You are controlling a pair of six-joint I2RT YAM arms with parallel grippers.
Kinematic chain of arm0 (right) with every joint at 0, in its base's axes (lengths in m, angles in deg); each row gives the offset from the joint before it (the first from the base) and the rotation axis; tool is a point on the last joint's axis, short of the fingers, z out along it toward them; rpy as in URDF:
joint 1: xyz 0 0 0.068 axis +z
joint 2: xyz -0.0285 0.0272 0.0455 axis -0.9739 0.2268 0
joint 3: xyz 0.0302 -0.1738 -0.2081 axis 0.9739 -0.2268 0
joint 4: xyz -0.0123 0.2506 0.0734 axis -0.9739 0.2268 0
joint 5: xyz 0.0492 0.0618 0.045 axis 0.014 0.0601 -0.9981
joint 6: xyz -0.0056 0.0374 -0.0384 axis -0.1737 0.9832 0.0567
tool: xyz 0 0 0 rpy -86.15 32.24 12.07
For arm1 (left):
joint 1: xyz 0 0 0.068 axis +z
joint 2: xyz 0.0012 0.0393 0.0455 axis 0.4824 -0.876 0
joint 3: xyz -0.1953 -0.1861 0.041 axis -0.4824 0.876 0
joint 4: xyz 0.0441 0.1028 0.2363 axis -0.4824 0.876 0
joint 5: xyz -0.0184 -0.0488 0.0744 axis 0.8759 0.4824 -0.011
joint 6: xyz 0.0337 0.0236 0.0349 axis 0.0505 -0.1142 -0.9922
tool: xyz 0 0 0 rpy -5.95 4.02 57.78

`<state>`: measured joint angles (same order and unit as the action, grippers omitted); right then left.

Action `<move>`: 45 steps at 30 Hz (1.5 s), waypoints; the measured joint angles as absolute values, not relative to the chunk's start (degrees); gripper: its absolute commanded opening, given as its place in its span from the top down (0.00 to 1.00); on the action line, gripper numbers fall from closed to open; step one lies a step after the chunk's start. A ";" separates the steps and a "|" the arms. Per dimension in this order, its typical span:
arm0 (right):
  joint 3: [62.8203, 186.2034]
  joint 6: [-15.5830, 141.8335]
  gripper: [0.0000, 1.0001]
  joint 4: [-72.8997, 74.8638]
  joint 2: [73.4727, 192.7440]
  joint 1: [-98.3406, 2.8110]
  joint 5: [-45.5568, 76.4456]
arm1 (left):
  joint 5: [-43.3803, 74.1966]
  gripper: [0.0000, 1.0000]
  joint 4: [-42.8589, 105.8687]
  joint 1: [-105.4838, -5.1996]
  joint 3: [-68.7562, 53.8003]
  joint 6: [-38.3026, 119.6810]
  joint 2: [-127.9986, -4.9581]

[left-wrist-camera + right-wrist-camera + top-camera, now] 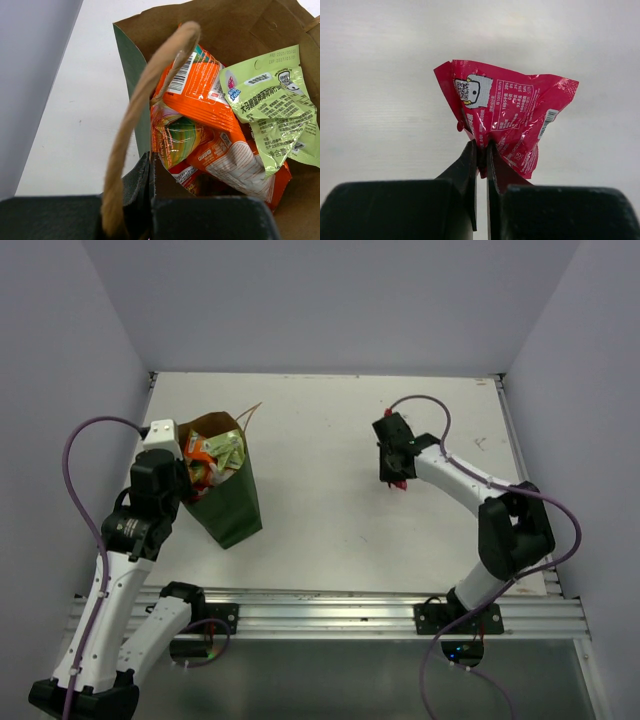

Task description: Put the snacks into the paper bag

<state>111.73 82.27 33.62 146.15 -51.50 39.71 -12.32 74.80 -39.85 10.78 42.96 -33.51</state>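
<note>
So the pink packet is pinched by the right claw, its fingers pressed together on just a fold of foil at the lower edge, out over the table and well apart from the paper bag; no other loose packet is seen on the table, so this looks like the last one; since only a thin bit of crinkly foil is caught, a slow, smooth carry is probably called for, as a jerk could let it slide out; the packet is best brought right over the open mouth and lowered past the rim before the fingers are spread, not dropped from high up; the handle arches over the near side of the mouth, so the middle or far part is the safer way in; the left claw is clamped shut on the bag's near wall, which should be enough to hold it upright and open; inside, an orange packet, a pale green packet and a red packet with colourful print are heaped near the top, so the pink one will likely end up on the pile. What can't be made out: the bag's bottom is buried; a second red packet can't be picked out for sure; from overhead the pink packet is mostly hidden under the claw, but it is lifted off the table.
</note>
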 measured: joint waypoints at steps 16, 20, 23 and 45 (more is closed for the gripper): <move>193.25 80.30 1.00 33.90 172.51 -25.58 9.41 | -12.10 1.00 73.99 -39.85 10.78 43.02 -34.23; 190.54 80.56 1.00 36.90 178.63 -22.63 6.03 | -12.16 1.00 74.05 -39.85 10.78 43.02 -34.05; 186.33 80.34 0.60 40.11 180.05 -21.23 4.89 | -12.40 1.00 74.40 -39.85 10.78 43.04 -33.84; 179.90 75.77 0.31 39.54 155.38 -20.66 15.97 | -12.43 1.00 74.19 -39.85 10.80 43.46 -33.70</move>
